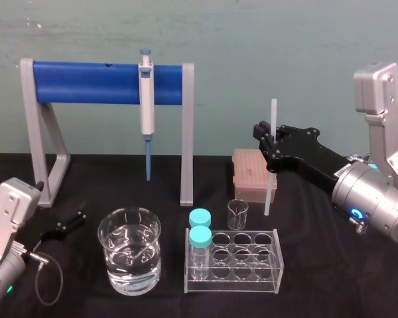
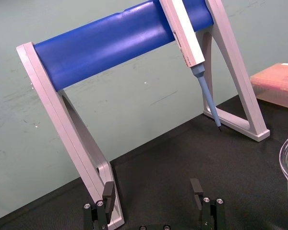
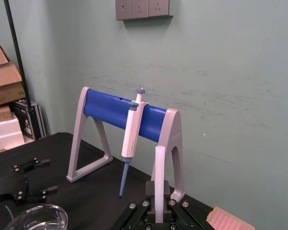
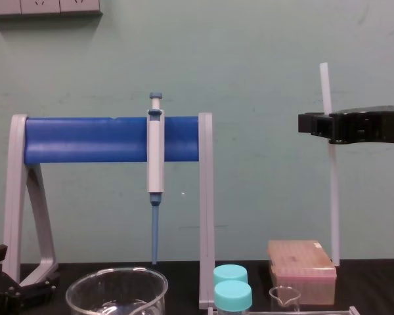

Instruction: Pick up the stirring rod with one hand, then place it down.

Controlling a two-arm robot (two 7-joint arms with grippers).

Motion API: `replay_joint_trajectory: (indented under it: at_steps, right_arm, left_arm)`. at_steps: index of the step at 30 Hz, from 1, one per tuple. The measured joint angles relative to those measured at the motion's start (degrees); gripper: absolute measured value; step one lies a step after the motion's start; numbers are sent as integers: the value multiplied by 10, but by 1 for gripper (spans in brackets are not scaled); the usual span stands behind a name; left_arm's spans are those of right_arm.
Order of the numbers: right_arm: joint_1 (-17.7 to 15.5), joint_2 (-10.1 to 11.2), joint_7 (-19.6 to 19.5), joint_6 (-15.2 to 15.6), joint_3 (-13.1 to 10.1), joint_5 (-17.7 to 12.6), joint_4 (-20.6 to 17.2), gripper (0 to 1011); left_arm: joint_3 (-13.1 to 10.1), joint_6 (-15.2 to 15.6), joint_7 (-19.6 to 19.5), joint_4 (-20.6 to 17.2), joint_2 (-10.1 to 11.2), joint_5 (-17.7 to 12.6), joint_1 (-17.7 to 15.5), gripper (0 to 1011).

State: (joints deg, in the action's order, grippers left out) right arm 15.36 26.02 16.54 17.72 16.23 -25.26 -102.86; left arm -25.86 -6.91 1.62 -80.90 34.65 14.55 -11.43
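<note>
The stirring rod [image 1: 269, 192] is a thin translucent white rod held nearly upright at the right of the table. My right gripper [image 1: 268, 147] is shut on it about a third of the way down. In the chest view the stirring rod [image 4: 333, 197] runs through the right gripper [image 4: 328, 125], and its lower end hangs just right of the pink box. I cannot tell whether it touches the table. In the right wrist view the stirring rod [image 3: 159, 167] rises from between the jaws of the right gripper [image 3: 158, 199]. My left gripper [image 1: 66, 225] rests open at the left of the table, with nothing in the left gripper [image 2: 152, 189].
A grey-and-blue pipette [image 1: 146, 93] hangs on the blue-barred stand [image 1: 86, 83] at the back. A beaker of water [image 1: 129, 250] stands front centre. A clear tube rack [image 1: 252, 262] holds two teal-capped vials [image 1: 199, 228]. A small beaker [image 1: 237, 213] and a pink tip box [image 1: 251, 173] sit near the rod.
</note>
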Motion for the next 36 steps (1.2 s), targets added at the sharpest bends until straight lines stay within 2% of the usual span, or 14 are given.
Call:
replay_joint_trajectory:
  at_steps: [16, 24, 30, 36]
  right_arm:
    - [0, 0, 0, 0, 0, 0, 0, 64]
    - [-7, 17, 14, -11, -7, -12, -18, 64]
    - [-24, 37, 18, -32, -10, -9, -38, 62]
    - [-44, 42, 20, -62, -14, -4, -35, 64]
  left_arm:
    - [0, 0, 0, 0, 0, 0, 0, 1005]
    - [0, 0, 0, 0, 0, 0, 0, 1005]
    - [0, 0, 0, 0, 0, 0, 0, 1005]
    - [0, 0, 0, 0, 0, 0, 0, 1005]
